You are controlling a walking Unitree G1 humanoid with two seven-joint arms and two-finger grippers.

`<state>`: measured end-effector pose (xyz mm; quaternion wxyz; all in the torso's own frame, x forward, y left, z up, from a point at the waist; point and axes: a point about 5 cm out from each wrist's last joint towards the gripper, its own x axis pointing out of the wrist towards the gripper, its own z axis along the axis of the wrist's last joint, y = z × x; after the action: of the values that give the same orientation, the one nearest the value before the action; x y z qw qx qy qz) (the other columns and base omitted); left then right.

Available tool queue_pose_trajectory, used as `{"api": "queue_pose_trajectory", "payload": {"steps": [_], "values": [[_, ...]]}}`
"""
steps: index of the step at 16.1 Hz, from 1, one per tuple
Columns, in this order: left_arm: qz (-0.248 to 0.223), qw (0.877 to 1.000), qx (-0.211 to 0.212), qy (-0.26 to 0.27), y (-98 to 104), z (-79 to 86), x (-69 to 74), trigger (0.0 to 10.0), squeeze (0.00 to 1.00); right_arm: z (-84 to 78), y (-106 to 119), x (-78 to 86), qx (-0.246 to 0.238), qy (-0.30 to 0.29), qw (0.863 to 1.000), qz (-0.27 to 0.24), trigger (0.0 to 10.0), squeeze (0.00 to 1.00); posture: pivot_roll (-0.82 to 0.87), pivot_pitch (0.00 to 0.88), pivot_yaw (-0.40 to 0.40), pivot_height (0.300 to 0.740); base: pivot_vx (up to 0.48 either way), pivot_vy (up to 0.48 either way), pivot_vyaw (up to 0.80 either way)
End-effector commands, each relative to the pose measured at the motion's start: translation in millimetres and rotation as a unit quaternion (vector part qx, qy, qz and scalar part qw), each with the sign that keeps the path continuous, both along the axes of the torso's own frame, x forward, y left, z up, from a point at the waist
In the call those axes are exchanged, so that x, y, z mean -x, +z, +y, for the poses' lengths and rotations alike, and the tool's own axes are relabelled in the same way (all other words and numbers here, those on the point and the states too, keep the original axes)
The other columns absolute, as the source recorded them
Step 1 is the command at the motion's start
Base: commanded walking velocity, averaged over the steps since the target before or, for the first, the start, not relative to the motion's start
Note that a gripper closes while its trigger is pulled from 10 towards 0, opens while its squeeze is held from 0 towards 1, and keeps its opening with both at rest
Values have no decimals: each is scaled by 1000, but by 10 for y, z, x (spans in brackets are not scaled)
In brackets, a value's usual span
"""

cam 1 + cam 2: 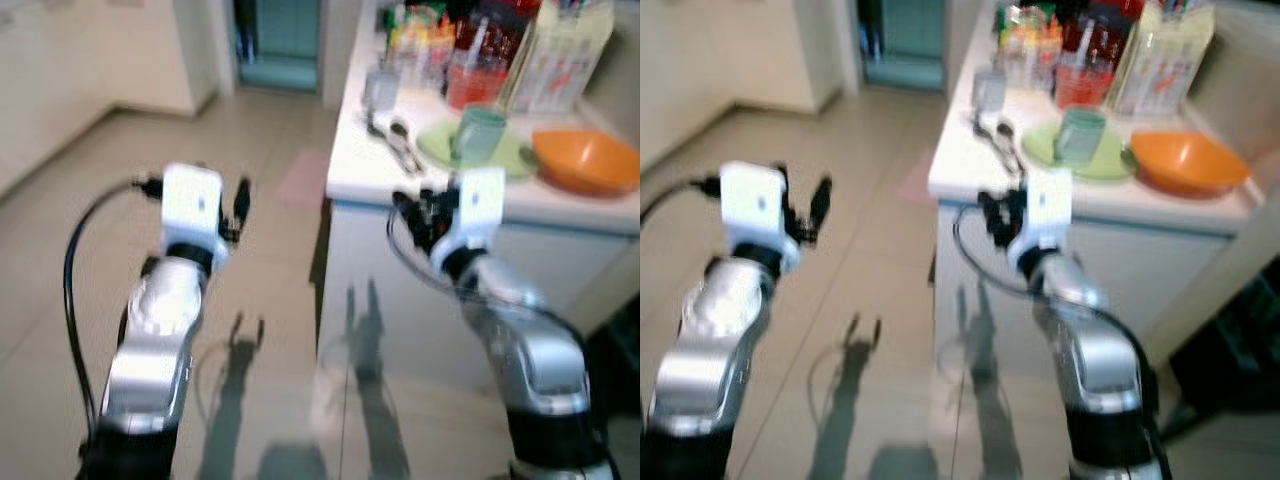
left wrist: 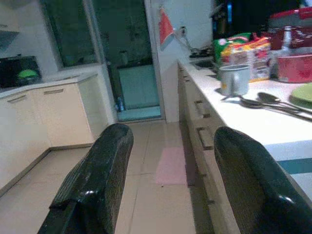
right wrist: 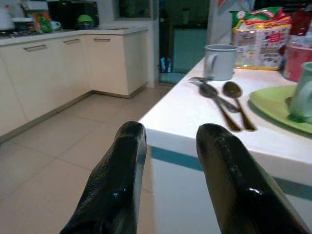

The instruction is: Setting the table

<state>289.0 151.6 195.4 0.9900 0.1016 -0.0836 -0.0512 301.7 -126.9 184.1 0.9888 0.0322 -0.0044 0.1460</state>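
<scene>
Currently, risk: spoons [image 3: 229, 100] could be knocked off the bench [image 3: 185, 114] edge at 12 o'clock.
Right gripper [image 3: 168, 146]: jaws were parted, empty.
Left gripper [image 2: 170, 161]: jaws were parted, empty.

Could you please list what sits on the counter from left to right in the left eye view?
Grey mug → spoons → green cup on the green plate → orange bowl.
</scene>
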Motion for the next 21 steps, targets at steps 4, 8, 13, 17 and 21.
{"api": "queue_pose_trajectory", "payload": {"steps": [4,8,13,17,21], "values": [[2,1000,0,-15,5,-77,0,10000,0,-62,19,-3,4,-9,1000,0,10000,0,19,0,-39,740,363,0,0],[4,1000,-1,-17,-6,-85,5,10000,0,-64,0,11,2,-8,1000,4,10000,0,17,0,-36,740,363,0,0],[4,1000,-2,-18,-2,-83,4,10000,0,-58,-5,9,0,-7,1000,6,10000,0,19,0,-35,740,363,0,0],[5,1000,-3,-22,-3,-100,4,10000,0,-81,6,15,-24,-8,1000,5,10000,584,17,0,-32,740,364,0,0],[5,1000,-4,-25,-3,-104,2,10000,0,-75,11,27,-38,-4,999,6,10000,1000,19,0,-33,740,363,0,0]]}}
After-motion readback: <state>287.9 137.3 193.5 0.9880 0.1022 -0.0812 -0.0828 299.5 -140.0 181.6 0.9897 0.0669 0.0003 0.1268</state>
